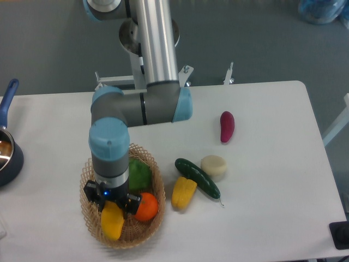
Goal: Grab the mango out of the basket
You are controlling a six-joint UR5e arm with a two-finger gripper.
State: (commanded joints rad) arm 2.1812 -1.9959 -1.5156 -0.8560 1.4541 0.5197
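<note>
Your two-finger gripper (112, 203) is clamped on the glossy yellow oval mango (112, 220), inside the tan woven wicker basket (155, 176) near the table's front-left edge. A round orange fruit (146, 207) lies to its right; a green fruit (139, 174) sits behind. Outside, a yellow corn piece (184, 192) and dark green cucumber (197, 178) lie beside the basket.

Cucumber (197, 178) touches corn (183, 192); pot (7, 154) far left.
</note>
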